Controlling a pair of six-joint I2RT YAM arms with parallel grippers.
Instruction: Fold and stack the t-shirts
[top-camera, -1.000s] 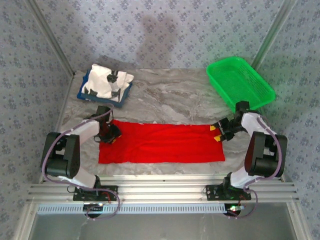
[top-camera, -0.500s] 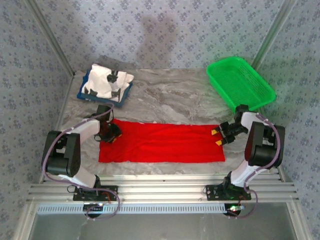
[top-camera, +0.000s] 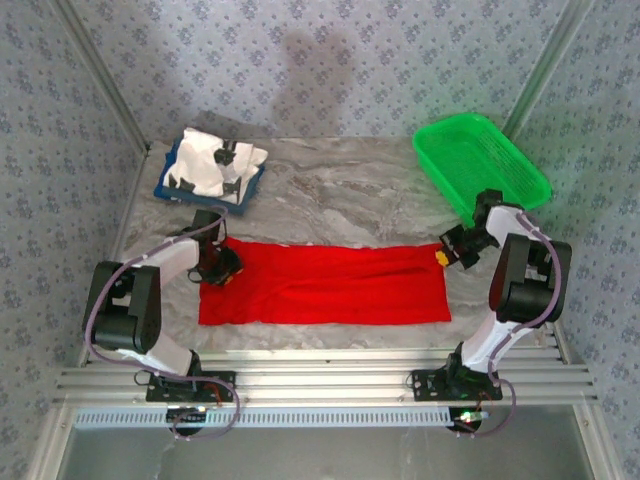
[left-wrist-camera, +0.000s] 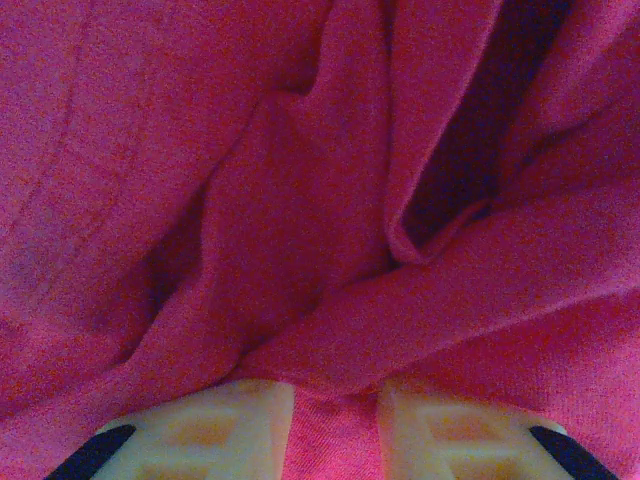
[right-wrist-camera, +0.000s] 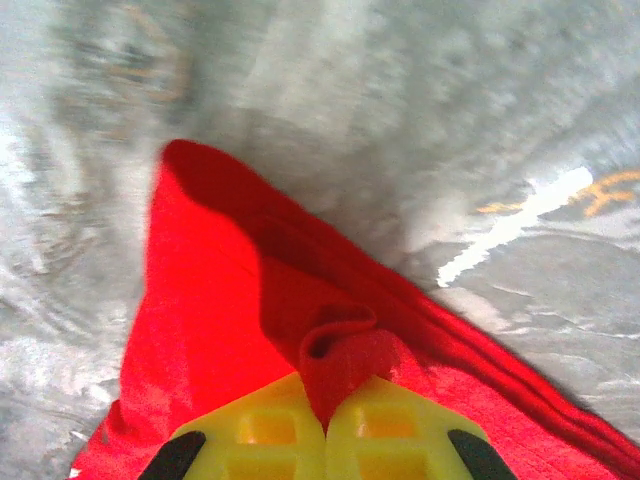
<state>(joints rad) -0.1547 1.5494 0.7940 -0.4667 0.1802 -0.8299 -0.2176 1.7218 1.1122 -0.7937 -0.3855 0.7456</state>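
Pinching a small fold of the bright red cloth t-shirt (top-camera: 320, 288) at its far right corner, my right gripper (right-wrist-camera: 325, 425) is clenched tight, with the cloth bunched between its yellow fingertips. My left gripper (left-wrist-camera: 335, 405) rests part open on this shirt near its far left corner, the red fabric lying flat beneath the gap between the pale fingers. The shirt lies as a long flat band across the near half of the grey marbled desk (top-camera: 340, 195). The white cloth t-shirt with small black marks (top-camera: 205, 165) sits crumpled in the flat blue tray (top-camera: 163, 189) at the desk's far left corner. The green plastic mesh basket (top-camera: 480, 160) stands at the far right corner.
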